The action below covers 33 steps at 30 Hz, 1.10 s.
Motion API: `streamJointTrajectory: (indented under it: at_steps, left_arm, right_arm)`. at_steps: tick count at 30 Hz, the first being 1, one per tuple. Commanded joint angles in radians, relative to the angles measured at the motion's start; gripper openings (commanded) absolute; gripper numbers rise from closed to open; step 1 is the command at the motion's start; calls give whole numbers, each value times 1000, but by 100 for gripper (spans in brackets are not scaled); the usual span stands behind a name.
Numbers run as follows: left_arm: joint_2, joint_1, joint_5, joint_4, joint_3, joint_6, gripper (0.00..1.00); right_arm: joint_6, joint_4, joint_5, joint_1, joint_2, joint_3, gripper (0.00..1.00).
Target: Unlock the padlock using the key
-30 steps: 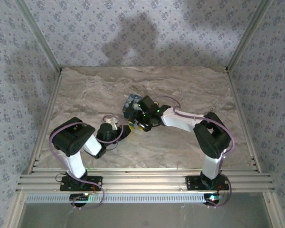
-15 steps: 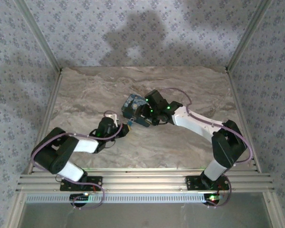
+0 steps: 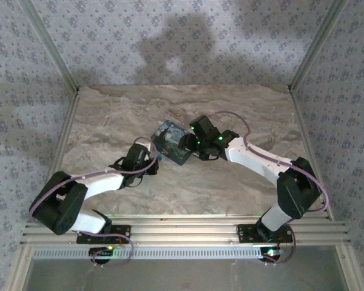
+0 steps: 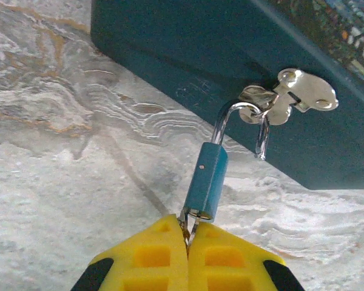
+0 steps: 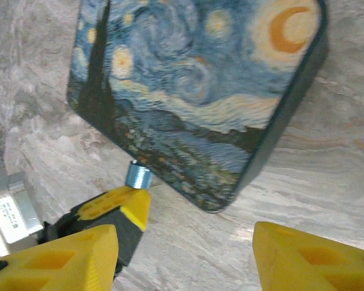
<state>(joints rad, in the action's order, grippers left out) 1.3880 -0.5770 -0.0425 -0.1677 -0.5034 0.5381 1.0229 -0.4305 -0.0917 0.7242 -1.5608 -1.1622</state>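
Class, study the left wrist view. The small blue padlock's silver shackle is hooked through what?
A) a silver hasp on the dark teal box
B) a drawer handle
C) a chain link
A: the blue padlock has its shackle looped through the silver hasp on the teal box.

No word, number or brand can be read anywhere. A white label (image 5: pixel 9 209), at about 8 o'clock in the right wrist view, carries small dark print, but it is too small and blurred to make out. The lid of the box (image 5: pixel 194 91) bears a painted night sky with a crescent moon, not writing. The blue padlock (image 4: pixel 207 179) shows one small dot and no letters.
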Motion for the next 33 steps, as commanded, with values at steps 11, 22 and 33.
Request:
streamJointTrajectory:
  at_steps: [11,22,33]
  left_arm:
    - [-56,-76,163,278,-69,-110,0]
    - [-105,-96,338,497,-167,-44,0]
    - [-19,16,390,621,-268,-44,0]
  right_arm:
    - [-48,-13,20,-70,48,50,61]
    - [-64,53,-13,-117,63,128,61]
    - [-91,91,-53,-182,99,207,62]
